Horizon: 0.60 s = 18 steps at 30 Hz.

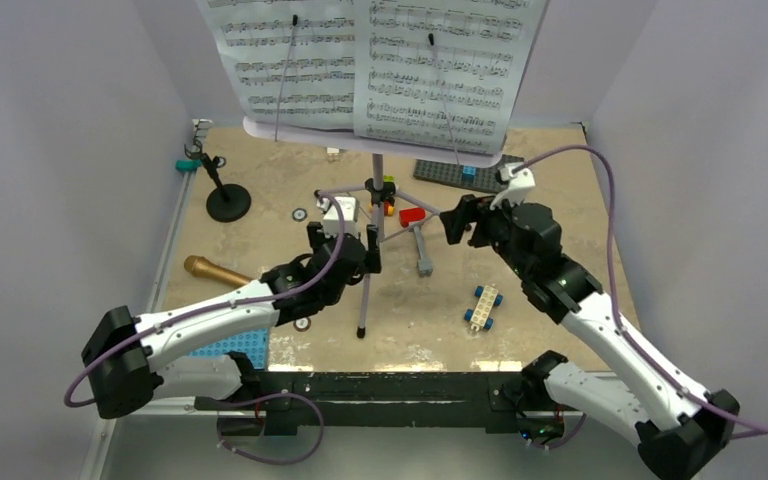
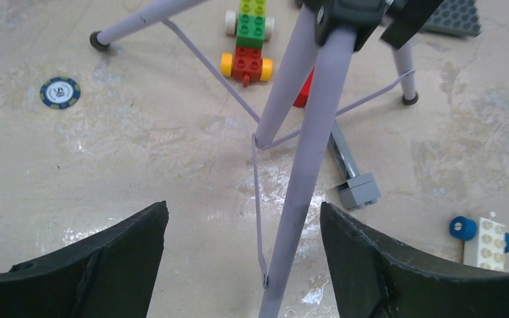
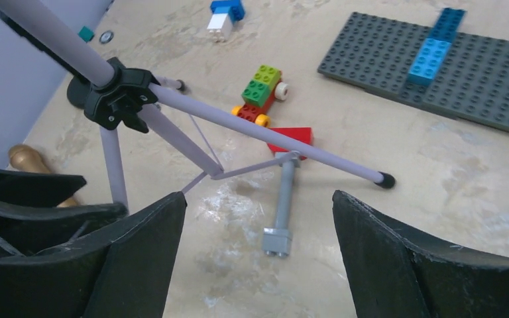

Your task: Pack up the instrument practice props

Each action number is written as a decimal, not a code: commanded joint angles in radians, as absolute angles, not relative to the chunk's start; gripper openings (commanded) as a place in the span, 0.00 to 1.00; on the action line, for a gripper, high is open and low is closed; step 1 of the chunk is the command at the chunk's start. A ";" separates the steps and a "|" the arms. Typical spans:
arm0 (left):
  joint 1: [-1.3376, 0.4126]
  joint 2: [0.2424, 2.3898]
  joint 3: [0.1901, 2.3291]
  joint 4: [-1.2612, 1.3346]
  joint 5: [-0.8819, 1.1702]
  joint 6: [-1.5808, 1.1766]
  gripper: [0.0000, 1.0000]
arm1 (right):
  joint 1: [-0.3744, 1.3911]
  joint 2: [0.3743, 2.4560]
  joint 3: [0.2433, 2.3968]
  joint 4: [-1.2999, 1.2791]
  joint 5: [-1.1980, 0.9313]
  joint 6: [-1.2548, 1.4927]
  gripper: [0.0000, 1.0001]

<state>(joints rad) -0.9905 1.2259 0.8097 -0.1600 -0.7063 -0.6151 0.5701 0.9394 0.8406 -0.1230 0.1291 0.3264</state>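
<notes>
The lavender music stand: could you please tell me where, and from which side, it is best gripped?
Probably the near leg of the music stand: a slim, straight tube slanting down nearward, standing between the fingers of the open left gripper. Come from the near side, jaws across the tube.

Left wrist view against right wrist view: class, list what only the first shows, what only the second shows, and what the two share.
Only the left wrist view shows the white brick car with blue wheels. Only the right wrist view shows the gold microphone and the blue bricks sitting on the grey baseplate. Both show the legs of the lavender music stand, the green-and-red brick car and the red-headed hammer lying under the stand.
</notes>
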 commanded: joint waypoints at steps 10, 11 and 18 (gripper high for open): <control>-0.989 0.835 0.833 -0.224 -0.496 -0.513 0.88 | 0.548 0.557 1.032 -0.506 0.194 0.428 0.88; -0.989 0.804 0.829 -0.207 -0.468 -0.508 0.88 | 0.547 0.552 1.066 -0.504 0.169 0.427 0.88; -0.989 0.664 0.884 -0.111 -0.290 -0.445 0.96 | 0.543 0.561 1.269 -0.436 0.003 0.412 0.89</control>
<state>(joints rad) -0.9897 0.7006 0.8265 -0.1902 -0.4370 -0.5091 0.5484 0.5686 1.1645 -0.4839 0.1078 0.4110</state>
